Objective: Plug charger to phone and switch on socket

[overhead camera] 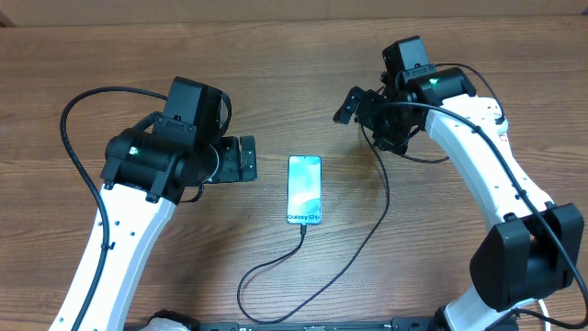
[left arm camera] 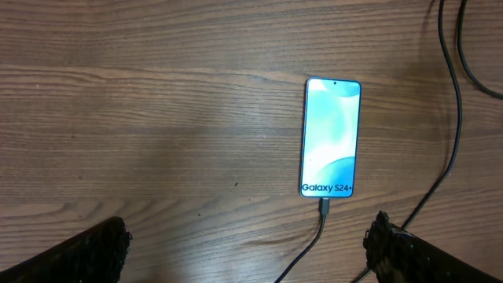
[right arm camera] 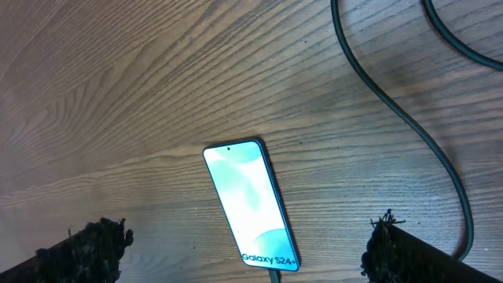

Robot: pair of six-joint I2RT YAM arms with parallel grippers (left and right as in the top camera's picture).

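A brown wood-grain tabletop carries everything. The white-and-black left arm reaches in from the near left, and the matching right arm from the near right. The black left claw has its jaws spread wide and holds nothing. The black right claw is also wide open and empty. A slim rectangular phone with a bright cyan screen lies flat and face up in the middle of the tabletop. The left claw is near it, and the right claw is about as near on the other side. A thin black charger cable meets the phone's near short edge with its connector tip. From there it curls across the wood toward the robot.
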